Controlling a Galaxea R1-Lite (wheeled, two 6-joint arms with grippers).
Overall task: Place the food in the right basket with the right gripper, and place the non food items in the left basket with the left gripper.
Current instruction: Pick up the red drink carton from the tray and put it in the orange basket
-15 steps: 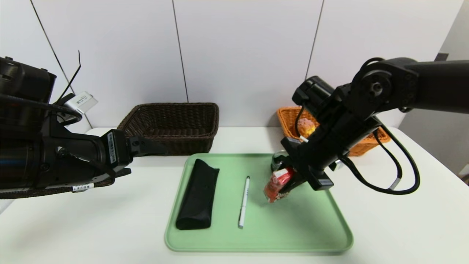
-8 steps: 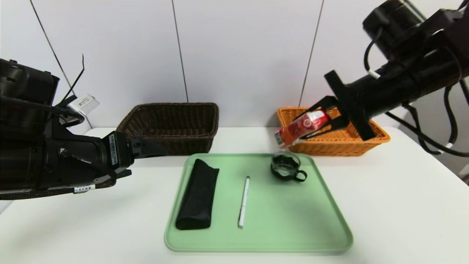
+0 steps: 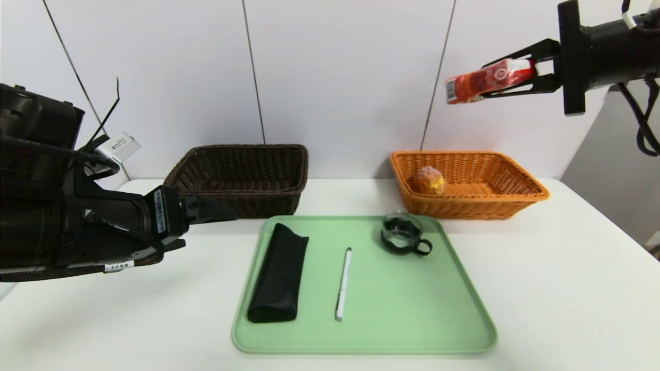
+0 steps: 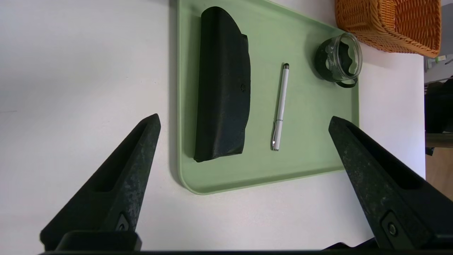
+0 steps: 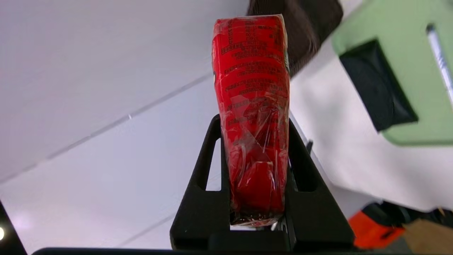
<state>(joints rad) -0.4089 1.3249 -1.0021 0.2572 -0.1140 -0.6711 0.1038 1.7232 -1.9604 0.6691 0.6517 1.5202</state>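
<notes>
My right gripper (image 3: 495, 81) is shut on the red drink carton (image 3: 464, 87), held level high above the orange right basket (image 3: 515, 196). The right wrist view shows the carton (image 5: 253, 88) clamped between both fingers of the right gripper (image 5: 253, 122). A golden bun (image 3: 427, 180) lies in that basket. The black pouch (image 3: 278, 273), white pen (image 3: 343, 283) and glass cup (image 3: 402, 233) rest on the green tray (image 3: 412, 330). My left gripper (image 3: 209, 226) hovers open left of the tray, in front of the dark brown left basket (image 3: 242, 180). Its wrist view looks down on the pouch (image 4: 223, 88) and pen (image 4: 281, 106).
The tray sits mid-table, with both baskets behind it against the white wall. The cup (image 4: 339, 58) stands at the tray's far right corner, close to the orange basket (image 4: 389, 24). White tabletop lies bare around the tray (image 4: 265, 170).
My right gripper has lifted the red carton off the tray, up and to the right, to high over the orange basket. The left arm has stayed put.
</notes>
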